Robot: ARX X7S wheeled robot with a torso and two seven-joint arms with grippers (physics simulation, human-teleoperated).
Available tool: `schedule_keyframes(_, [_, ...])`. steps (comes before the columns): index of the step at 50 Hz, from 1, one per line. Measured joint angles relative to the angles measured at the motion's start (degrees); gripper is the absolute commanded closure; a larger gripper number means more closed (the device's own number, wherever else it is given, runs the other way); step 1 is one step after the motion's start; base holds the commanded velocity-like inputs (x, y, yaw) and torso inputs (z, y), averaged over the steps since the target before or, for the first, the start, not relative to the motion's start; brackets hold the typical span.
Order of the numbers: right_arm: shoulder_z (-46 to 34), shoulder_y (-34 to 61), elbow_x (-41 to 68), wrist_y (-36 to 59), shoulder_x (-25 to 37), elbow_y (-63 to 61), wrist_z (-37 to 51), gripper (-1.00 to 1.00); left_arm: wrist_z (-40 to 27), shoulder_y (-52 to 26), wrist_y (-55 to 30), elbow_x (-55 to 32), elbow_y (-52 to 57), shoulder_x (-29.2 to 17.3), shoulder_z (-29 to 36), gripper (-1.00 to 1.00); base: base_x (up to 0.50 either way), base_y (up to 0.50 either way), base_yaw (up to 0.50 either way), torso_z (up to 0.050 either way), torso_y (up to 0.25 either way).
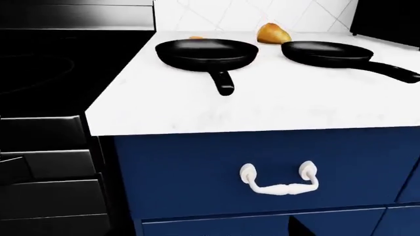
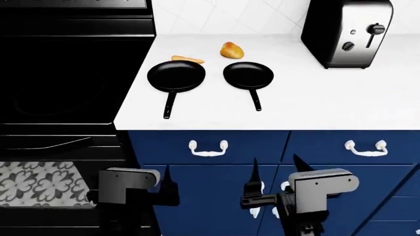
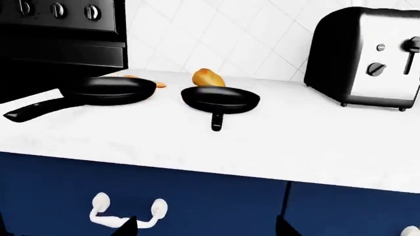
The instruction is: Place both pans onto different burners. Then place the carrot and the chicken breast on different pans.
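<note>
Nothing started: both pans (image 2: 176, 76) (image 2: 248, 74) sit near desk's (image 2: 328, 98) back-left corner; left fingers (image 2: 165, 189) unclear, right fingers (image 2: 274, 172) spread, empty; first grab a handle

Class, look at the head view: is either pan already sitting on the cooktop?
No. Both pans rest on the white counter, right of the black cooktop.

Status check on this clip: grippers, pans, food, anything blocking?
Left gripper and right gripper open, low before the drawers. Both pans on the counter, off the cooktop. Carrot, chicken breast behind them. Nothing blocking.
</note>
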Motion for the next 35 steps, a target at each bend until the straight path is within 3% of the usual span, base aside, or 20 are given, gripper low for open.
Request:
schedule_keyframes(7, [3.2,5.5,7.5,20.7,1.0,-14.1,0.6,-1.00,-0.8,-4.6,-18.1,-7.1,10.1,-0.6,-4.1,-1.00,0.00,0.00,0.00,0.050,0.000])
schedule_keyframes(12, [9.4,11.9,24.0,34.9,2.3,-20.2,7.7,-1.00,-1.8,-8.3,-30.4,-13.6,15.8,0.0,-9.1,-1.00,0.00,0.00,0.00,0.050,0.000])
schedule_keyframes(16, [13.9,17.1,40.3,43.2,3.8,-21.9,16.7,-1.00,-6.8,-11.1,-37.3,-23.7,18.0,-0.9,-13.3,-1.00,0.00,0.00,0.00,0.050,0.000])
schedule_keyframes(25, [16.6,26.6,69.9,50.5,9.8,-21.1,36.7,-1.00,-20.4,-16.6,-44.7,-45.7,18.6,-4.2,-19.2,-1.00,0.00,0.00,0.00,0.008,0.000])
schedule_keyframes(35, [16.7,32.1,85.5,51.4,14.5,-19.5,48.3,-1.00,-32.2,-21.9,-46.3,-62.6,16.4,-6.3,-22.6,-1.00,0.00,0.00,0.00,0.000,0.000])
